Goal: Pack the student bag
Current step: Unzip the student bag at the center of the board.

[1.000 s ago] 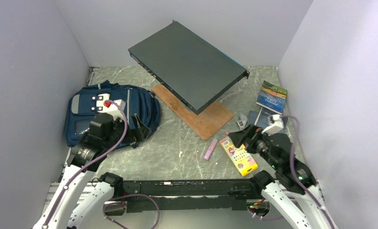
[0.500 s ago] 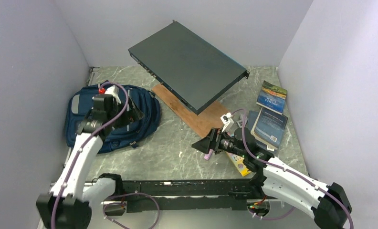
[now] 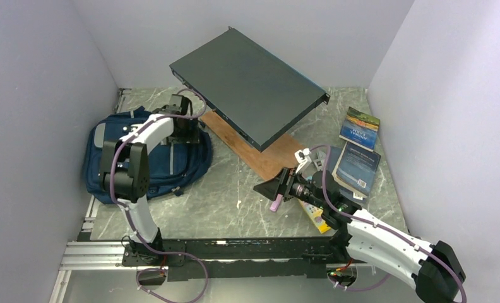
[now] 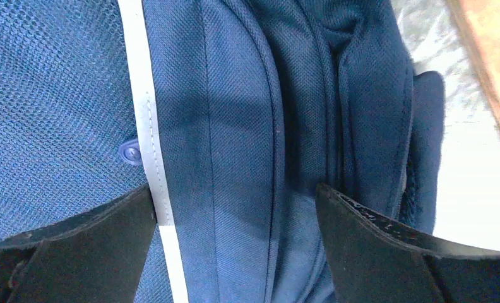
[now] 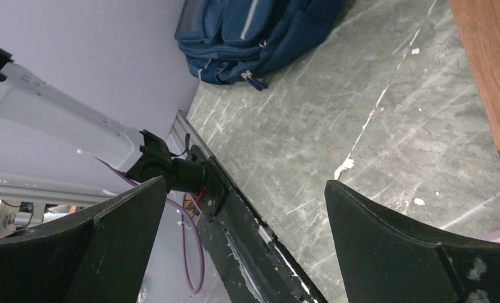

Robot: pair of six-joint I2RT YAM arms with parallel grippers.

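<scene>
My left fingers (image 4: 89, 243) are spread wide and grasp nothing. Between them lies only the student bag (image 4: 235, 113): thick navy folds and seams, with a grey stripe close to one finger. I see no zip pull between the fingers, and I cannot tell if the bag is open at this place.

I think this is the main risk. If I close here, I catch a soft fold and not the zip. A pull would then drag the whole bag over the desk (image 3: 235, 189), or the cloth would slip out.

A second risk is the black flat case (image 3: 247, 82). Its low edge hangs just beyond the left fingers, so a lift may knock it on its wooden board (image 3: 269, 158).

My right fingers (image 5: 392, 243) are also released and empty, well above bare desk. A pink bar (image 3: 276, 201) lies below them. A careless low sweep would push it away, or against the crayon box (image 3: 323, 214) behind them.
</scene>
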